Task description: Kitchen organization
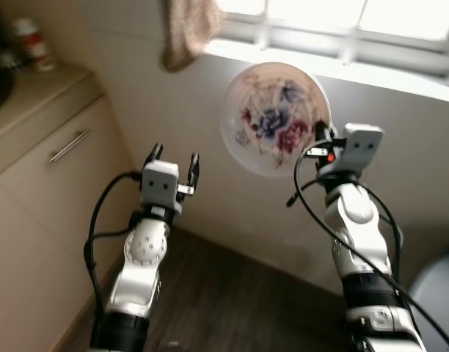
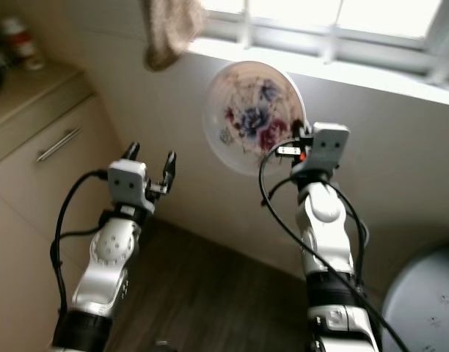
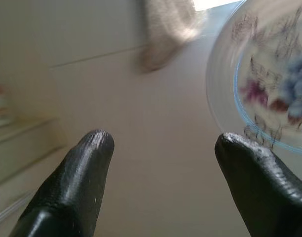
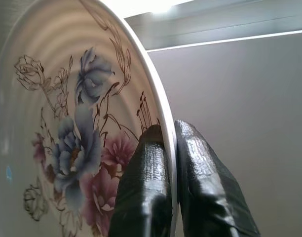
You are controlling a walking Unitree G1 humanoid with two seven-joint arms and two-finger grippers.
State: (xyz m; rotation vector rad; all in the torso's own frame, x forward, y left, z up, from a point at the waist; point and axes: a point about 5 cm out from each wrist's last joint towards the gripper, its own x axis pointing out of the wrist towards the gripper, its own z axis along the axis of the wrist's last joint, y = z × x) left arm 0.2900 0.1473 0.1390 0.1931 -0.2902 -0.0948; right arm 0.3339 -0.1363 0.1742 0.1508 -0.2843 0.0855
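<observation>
Clearly the robot was mid-carry: the right gripper (image 4: 163, 163) was clamped on the rim of a floral plate (image 1: 272, 117), one finger on the painted face and the other behind, and held it raised on edge in front of the wall just below the window sill (image 1: 334, 66). The left gripper (image 1: 174, 163) was lifted beside it with its fingers (image 3: 82, 168) spread wide and nothing between them, the plate's edge near one fingertip in the left wrist view. A cloth (image 1: 188, 29) hung from the sill, and a cabinet drawer (image 1: 70, 147) stood under the bench (image 1: 34, 92) to the robot's left. Judging by this, the step in hand was transporting the plate to its storage place; the next move likely called for keeping the pinch firm while turning toward the bench, since a grip on the rim alone could let the plate swing or slip
</observation>
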